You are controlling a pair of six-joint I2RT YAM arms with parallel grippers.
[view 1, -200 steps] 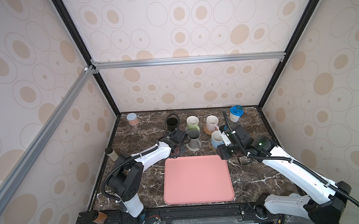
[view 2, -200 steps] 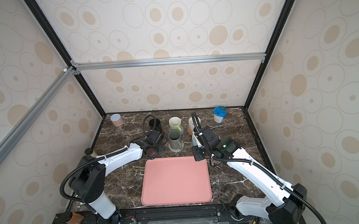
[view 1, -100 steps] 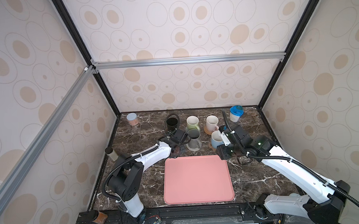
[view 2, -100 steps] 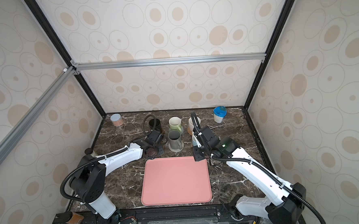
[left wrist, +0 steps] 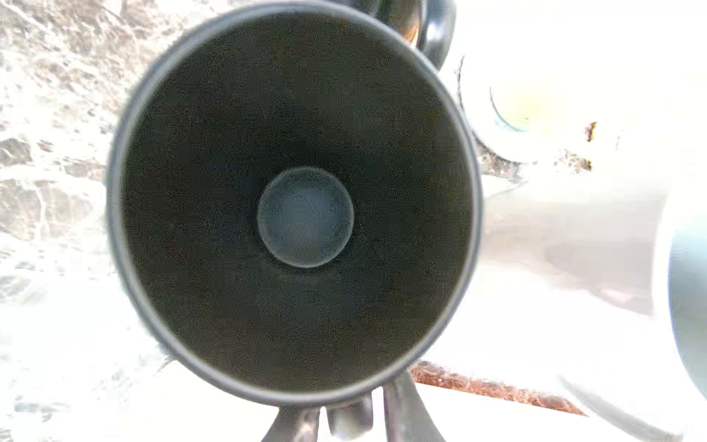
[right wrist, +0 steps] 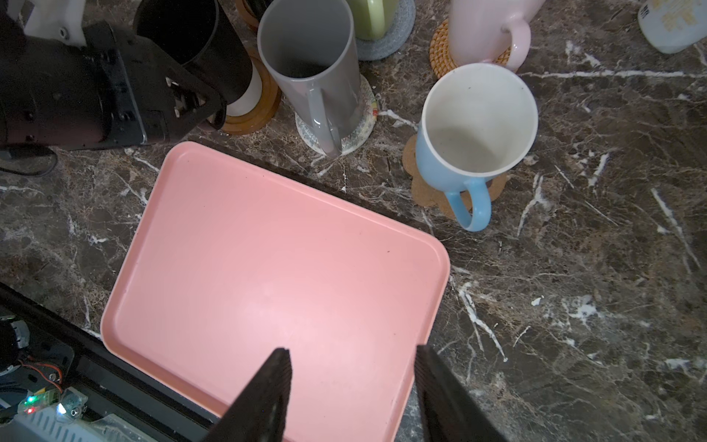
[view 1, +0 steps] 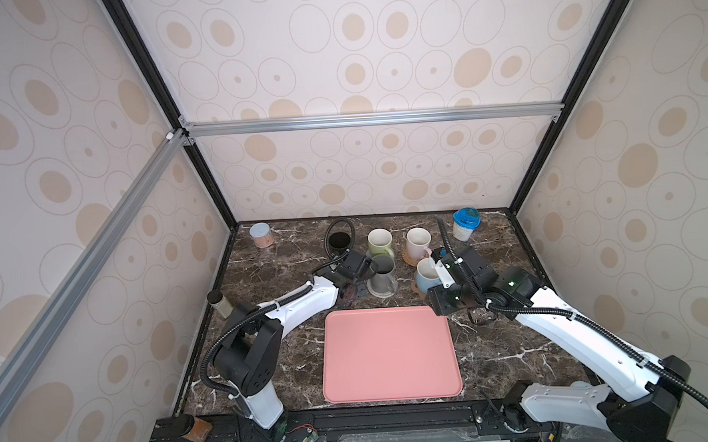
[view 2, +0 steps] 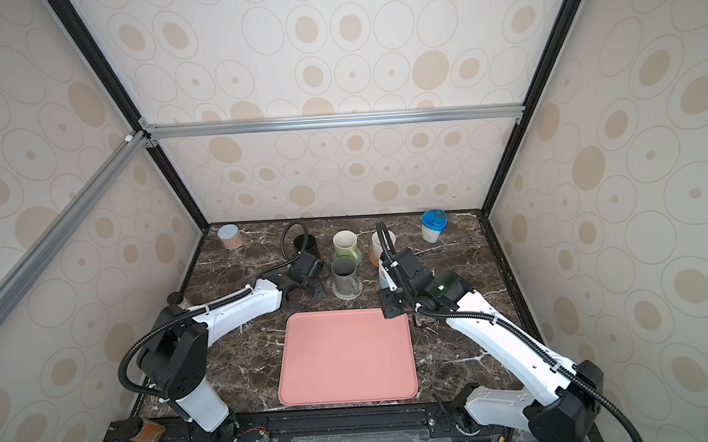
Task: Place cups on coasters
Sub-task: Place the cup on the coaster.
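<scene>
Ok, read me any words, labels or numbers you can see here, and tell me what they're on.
No text can be read.
Tub: yellowish print, cut off at the picture's edge and too blurred to read.
Can: label too small to read.

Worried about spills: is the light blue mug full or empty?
Empty. The right wrist view looks into the light blue mug, standing upright on its brown paw-shaped coaster, and shows only bare white inside.
</scene>
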